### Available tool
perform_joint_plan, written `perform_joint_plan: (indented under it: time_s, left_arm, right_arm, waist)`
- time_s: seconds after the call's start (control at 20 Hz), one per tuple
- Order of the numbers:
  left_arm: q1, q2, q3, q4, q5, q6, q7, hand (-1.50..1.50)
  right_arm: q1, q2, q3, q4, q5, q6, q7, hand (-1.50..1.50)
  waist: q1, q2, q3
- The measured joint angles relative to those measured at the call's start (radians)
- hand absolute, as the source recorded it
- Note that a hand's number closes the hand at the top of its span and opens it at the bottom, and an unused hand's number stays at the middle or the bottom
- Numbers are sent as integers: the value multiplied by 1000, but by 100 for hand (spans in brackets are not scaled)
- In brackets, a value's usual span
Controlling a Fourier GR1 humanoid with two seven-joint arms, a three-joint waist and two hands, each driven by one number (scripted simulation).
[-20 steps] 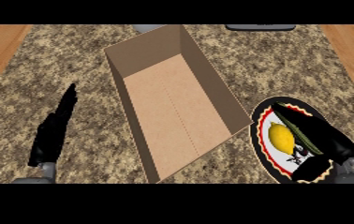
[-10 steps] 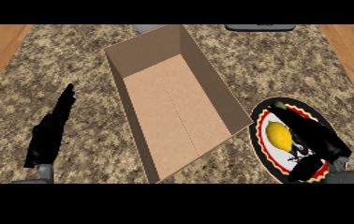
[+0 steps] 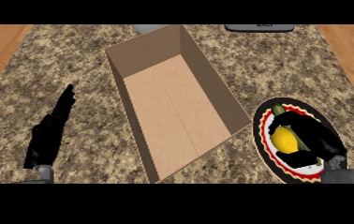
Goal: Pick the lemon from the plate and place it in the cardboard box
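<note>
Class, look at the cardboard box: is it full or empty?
Empty. The cardboard box shows only its bare brown floor; the lemon is on the plate.

Lemon (image 3: 283,139) partly behind right robot hand (image 3: 313,141)

Kitchen: speckled granite counter (image 3: 83,54), wood edges, plate (image 3: 261,138) on top

Cardboard box (image 3: 176,106) lies mid-counter; plate (image 3: 261,135) just right of it (lemon (image 3: 283,139) on plate).
</note>
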Motion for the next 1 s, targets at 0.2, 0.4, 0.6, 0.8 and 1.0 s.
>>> perform_joint_plan:
  time_s: [0.2, 0.4, 0.6, 0.8, 1.0]
  left_arm:
    - [-21, -8, 11, 47, -10, 0, -28, 0]
    - [0, -12, 13, 29, -16, 6, -28, 0]
    - [-3, -9, 17, 27, -18, 3, -27, 0]
    - [7, -4, 24, 14, -12, -14, -26, 0]
    - [12, -15, 23, 9, -16, -19, -32, 0]
  right_arm:
    - [5, 19, -5, 15, 63, -112, -20, 150]
    - [70, 57, 0, -81, 159, -173, 152, 150]
    - [153, 115, 39, -218, 277, -194, 363, 150]
    - [217, 151, 79, -369, 357, -179, 487, 150]
    - [246, 171, 109, -491, 423, -161, 566, 150]
  waist:
    - [-1, 2, 1]
    - [-9, -1, 1]
    - [-15, 0, 2]
    - [-11, 3, 5]
    - [-7, 5, 6]
